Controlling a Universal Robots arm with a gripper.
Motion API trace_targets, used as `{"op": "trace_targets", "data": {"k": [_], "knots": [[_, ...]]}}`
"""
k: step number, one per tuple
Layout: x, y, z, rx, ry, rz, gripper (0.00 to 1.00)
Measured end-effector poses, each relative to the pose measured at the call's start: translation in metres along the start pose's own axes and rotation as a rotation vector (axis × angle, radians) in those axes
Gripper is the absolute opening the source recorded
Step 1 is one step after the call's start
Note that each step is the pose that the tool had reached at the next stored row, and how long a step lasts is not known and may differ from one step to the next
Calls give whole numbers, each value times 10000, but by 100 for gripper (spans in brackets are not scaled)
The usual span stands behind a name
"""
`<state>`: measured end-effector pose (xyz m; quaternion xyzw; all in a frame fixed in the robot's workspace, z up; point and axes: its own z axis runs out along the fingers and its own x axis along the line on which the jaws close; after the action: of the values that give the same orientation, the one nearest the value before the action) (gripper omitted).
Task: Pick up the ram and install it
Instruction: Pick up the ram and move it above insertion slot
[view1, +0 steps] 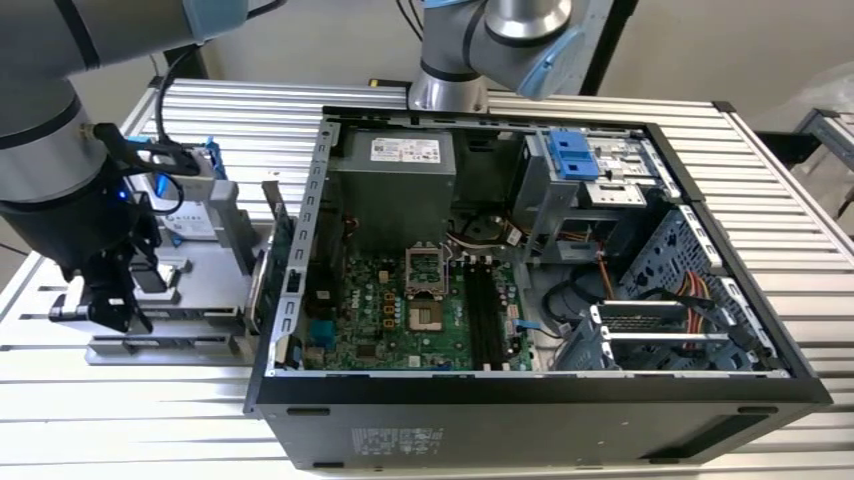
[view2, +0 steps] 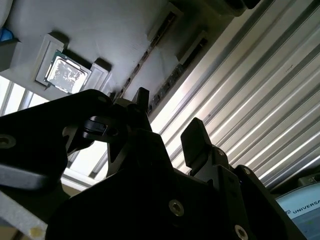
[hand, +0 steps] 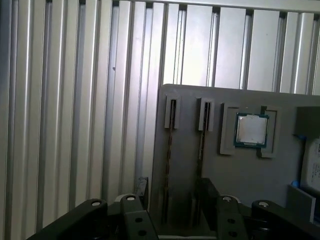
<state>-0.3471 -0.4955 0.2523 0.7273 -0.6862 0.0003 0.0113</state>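
Gripper (hand: 175, 189) above grey holder (hand: 240, 175), at exterior view's left of computer case (view1: 534, 420). Jaws apart. Ram (hand: 170, 145) stands on edge in holder slot, near processor chip (hand: 251, 130). Recommended: centre jaws across stick, descend square, avoid neighbouring slot.

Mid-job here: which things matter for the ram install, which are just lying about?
Job: thin dark ram stick in grey tray slot; black pincer, open; open black computer case.
Lying about: square silver processor chip; blue-handled silver hard drive.
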Motion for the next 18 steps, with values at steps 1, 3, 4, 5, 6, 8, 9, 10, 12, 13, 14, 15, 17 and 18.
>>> {"op": "trace_targets", "data": {"k": [1,3,4,5,6,8,9,10,12,13,14,15,17,18], "knots": [[0,1,8,-1,1,0,100],[-1,1,25,-1,3,2,100],[-1,1,34,-1,4,2,100],[-1,2,43,-2,6,3,100],[-1,2,51,-2,7,5,100],[-1,2,69,-2,10,11,100],[-2,2,79,-2,9,17,100],[-2,2,89,-2,10,28,100],[-2,2,109,-2,10,54,100],[-2,2,119,-2,9,59,100],[-2,2,128,-2,9,61,100],[-2,2,137,-3,9,64,100],[-3,2,156,-3,9,68,100],[-3,2,165,-3,10,70,100]]}}
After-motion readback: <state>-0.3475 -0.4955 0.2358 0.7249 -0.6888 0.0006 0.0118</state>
